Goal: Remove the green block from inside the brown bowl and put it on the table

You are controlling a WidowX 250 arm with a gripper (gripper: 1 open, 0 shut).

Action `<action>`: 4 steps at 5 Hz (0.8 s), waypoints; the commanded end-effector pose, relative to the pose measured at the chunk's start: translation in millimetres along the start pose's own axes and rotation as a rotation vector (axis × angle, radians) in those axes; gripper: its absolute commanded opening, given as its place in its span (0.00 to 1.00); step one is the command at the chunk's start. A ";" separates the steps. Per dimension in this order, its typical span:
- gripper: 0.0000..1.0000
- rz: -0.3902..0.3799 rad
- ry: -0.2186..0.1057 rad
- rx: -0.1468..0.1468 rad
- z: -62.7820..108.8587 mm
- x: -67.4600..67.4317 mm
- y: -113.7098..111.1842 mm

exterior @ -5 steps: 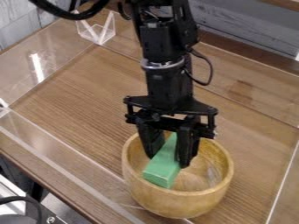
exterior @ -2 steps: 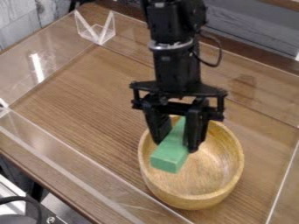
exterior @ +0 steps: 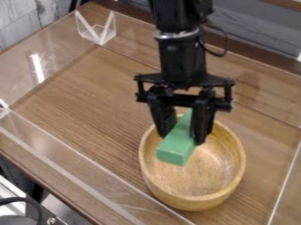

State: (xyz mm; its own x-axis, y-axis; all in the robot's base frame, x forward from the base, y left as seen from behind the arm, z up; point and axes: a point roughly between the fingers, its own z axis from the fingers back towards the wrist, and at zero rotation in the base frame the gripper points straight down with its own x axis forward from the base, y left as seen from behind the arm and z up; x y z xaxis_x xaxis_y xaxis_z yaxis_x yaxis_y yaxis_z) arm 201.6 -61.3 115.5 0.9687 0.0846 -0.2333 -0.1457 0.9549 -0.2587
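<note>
The green block (exterior: 177,148) hangs tilted in the air just above the hollow of the brown bowl (exterior: 223,188), its upper end pinched between the black fingers. My gripper (exterior: 182,129) points steeply down and is shut on the block's top. The bowl is round, light wood with a thick rim, and sits near the front right of the table (exterior: 83,97). The block's lower end is over the bowl's left inner side, clear of the wood.
Low clear acrylic walls (exterior: 35,61) run along the table's left and front edges. A clear acrylic stand (exterior: 97,26) sits at the back left. The wood-grain surface stretches left of and behind the bowl.
The gripper has risen with the green block, lifting it off the bowl's bottom, and the view shows both shifted slightly to the right.
</note>
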 end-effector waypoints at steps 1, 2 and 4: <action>0.00 0.002 -0.042 -0.018 16.2 5.6 -3.5; 0.00 0.009 -0.042 -0.026 21.2 6.0 -4.5; 0.00 0.016 -0.043 -0.040 27.7 8.5 -6.0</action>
State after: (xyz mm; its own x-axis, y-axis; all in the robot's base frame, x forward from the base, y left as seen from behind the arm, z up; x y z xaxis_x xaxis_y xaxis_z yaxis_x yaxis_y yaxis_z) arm 207.9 -59.8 130.2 0.9649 0.1052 -0.2406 -0.1725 0.9449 -0.2783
